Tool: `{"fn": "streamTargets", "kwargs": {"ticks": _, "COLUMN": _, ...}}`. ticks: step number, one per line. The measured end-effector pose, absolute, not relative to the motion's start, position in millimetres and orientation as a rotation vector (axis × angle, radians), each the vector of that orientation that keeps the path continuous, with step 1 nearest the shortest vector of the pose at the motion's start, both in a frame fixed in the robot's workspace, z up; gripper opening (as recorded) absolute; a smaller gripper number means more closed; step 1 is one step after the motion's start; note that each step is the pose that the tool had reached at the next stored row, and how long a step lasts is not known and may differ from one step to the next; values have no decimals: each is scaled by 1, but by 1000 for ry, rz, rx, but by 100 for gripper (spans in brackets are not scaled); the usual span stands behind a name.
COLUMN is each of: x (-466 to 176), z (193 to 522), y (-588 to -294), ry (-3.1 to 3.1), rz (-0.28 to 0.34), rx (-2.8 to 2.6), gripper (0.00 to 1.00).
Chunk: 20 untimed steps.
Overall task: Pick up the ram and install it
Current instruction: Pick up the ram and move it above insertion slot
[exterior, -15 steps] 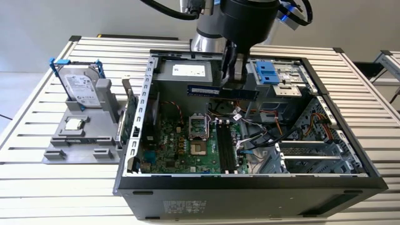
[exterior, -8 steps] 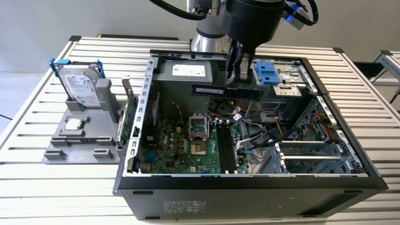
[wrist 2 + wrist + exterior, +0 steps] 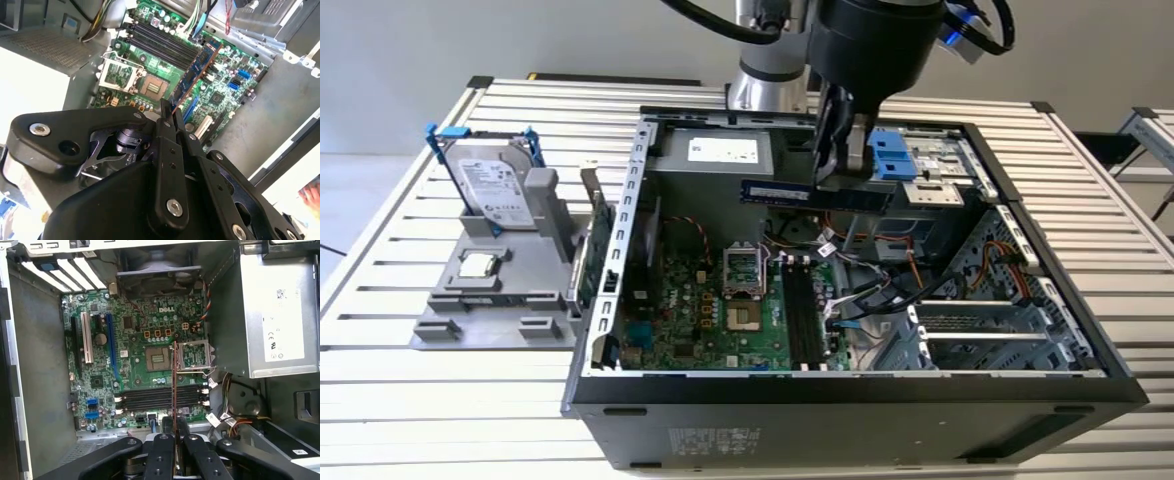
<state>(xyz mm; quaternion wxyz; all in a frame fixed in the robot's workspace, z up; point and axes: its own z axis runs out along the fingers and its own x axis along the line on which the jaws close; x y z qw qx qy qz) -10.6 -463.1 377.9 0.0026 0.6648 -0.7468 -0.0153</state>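
Blue-green thin circuit-board ram stick clamped mid-length between the black fingers above open dark computer case; likely light, stiff, brittle: hold edges, spare contacts

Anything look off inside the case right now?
Yes: the ram, clamped in the gripper, hangs crosswise to the empty memory slots on the motherboard. The processor socket also stands open and empty.

The arm is a silver-grey tube topped by a bulky black wrist housing, with black cables looping beside it. The gripper is matt black, with flat linkage bars fastened by silver screws.
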Motion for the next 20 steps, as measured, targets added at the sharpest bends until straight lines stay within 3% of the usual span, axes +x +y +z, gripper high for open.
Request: {"fn": "streamTargets", "kwargs": {"ticks": 20, "x": 8, "z": 378, "y": -462, "ry": -2342, "rz": -48, "rx": 2085, "gripper": 0}}
